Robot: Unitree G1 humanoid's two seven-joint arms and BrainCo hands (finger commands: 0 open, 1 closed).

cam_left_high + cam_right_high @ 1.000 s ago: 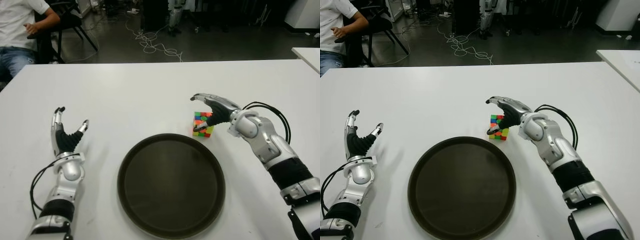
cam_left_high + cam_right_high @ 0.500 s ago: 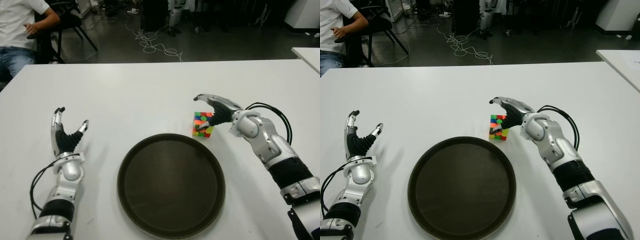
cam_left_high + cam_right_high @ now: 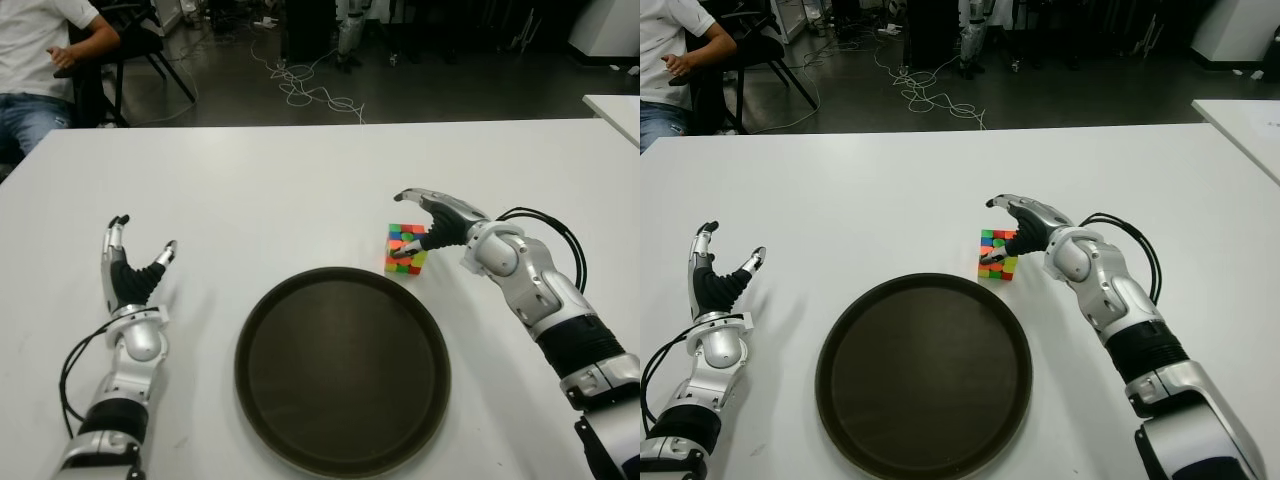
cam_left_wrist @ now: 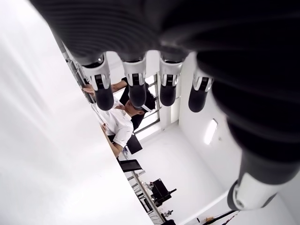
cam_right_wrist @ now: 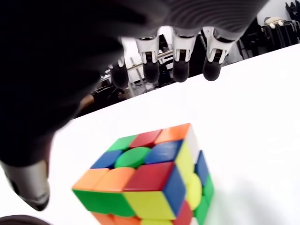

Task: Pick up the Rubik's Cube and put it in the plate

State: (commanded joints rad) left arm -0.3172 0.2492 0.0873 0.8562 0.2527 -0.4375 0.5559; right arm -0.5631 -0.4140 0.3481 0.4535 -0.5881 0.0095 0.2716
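White table [image 3: 300, 180] fills most of the room in front of the robot, w/ dark floor, cables and a person sitting on a chair [image 3: 40, 60] far back on the left.

Rubik's Cube [image 3: 405, 248] sits on the table, just past the far right edge of the plate [image 3: 342, 368], near it but not in it. That spot makes sense: it's a short trip from cube to plate.

Right hand [image 3: 440, 222] is arched over the cube. Its fingers [image 5: 180, 58] are spread and reach past the top, and the thumb hangs down by the near side. Cube is between them, like a claw set to close. I can't tell if anything touches it yet; it looks flat on the table, so I think it's not grabbed.

Left hand [image 3: 130, 275] is idle, well left of the plate, fingers up and spread, holding nothing.

Next job, I guess: squeeze, lift, move it over the plate.
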